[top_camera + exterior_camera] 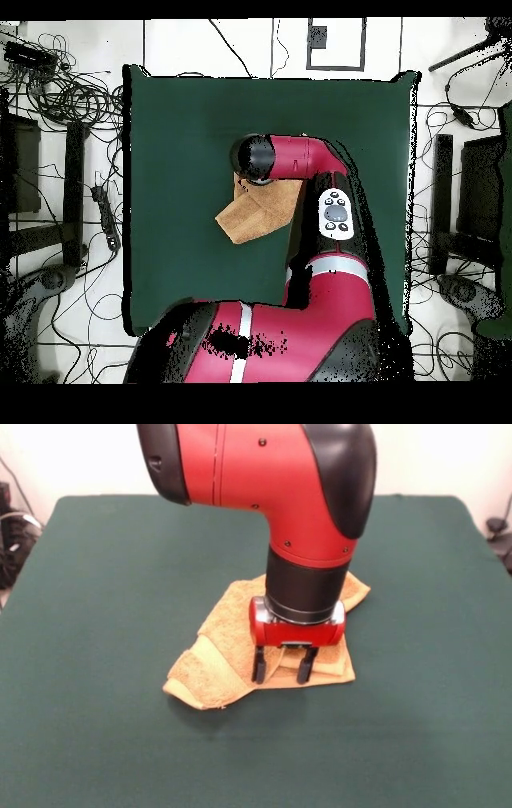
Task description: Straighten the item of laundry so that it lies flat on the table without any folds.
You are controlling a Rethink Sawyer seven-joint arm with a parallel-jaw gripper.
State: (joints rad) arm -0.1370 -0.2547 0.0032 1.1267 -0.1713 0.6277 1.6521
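The item of laundry (pixel 214 660) is an orange-tan towel lying crumpled and folded over itself near the middle of the dark green table (pixel 104 600). My gripper (pixel 282 668) points straight down over the towel's front right part. It is open, with its two black fingers (pixel 258 664) apart and their tips at the towel's surface. A fold of towel shows between them. In the overhead view the towel (pixel 255 215) pokes out from under the arm's wrist (pixel 258 156), which hides the gripper. The towel's far part is behind the arm in the front view.
The red arm (pixel 320 230) reaches across the table's (pixel 180 130) lower right part in the overhead view. Green cloth surrounds the towel on all sides. Cables and dark equipment (pixel 60 100) lie on the floor beyond the table's edges.
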